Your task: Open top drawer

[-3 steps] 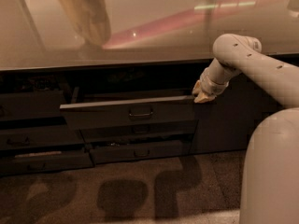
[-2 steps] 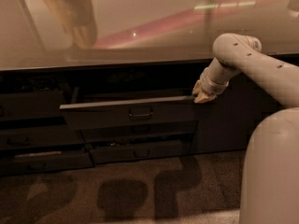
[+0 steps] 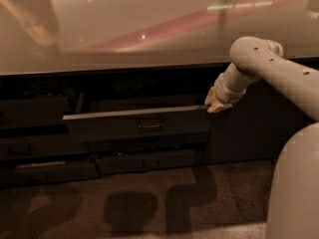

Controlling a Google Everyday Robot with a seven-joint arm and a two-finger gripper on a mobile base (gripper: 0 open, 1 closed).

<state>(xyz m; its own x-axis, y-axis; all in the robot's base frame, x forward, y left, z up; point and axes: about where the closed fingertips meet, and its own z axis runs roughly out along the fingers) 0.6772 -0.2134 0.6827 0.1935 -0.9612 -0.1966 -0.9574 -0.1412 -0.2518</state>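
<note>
The top drawer (image 3: 134, 123) is a wide dark grey front with a small centre pull handle (image 3: 150, 125). It stands pulled partway out from under the glossy countertop (image 3: 124, 29), its top edge catching light. My gripper (image 3: 216, 103) sits at the drawer's upper right corner, at the end of my white arm (image 3: 269, 68) coming in from the right. The drawer's inside is dark and hidden.
A shallower drawer front (image 3: 144, 161) lies below the top drawer. Narrower drawer fronts (image 3: 40, 148) stack at the left. A dark cabinet panel (image 3: 244, 128) stands at the right. My white base (image 3: 294, 183) fills the lower right corner, over speckled floor (image 3: 124, 208).
The reflection on the countertop has shifted left. The drawer and my gripper have moved slightly outward.
</note>
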